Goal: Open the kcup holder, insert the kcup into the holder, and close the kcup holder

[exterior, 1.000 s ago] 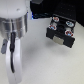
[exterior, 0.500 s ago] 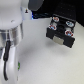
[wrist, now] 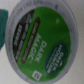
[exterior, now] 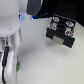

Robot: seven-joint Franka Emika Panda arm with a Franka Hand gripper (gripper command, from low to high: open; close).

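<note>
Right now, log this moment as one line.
gripper: state unclear | kcup: fills wrist view, lid facing camera | kcup holder: exterior view's right

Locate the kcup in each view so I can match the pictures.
Exterior view: only a small green sliver of the kcup shows, low at the exterior view's left, against the white arm.
Wrist view: the kcup fills nearly the whole picture, lid facing the camera.
Shared landmark: the pale table; the kcup holder appears only in the exterior view.
</note>
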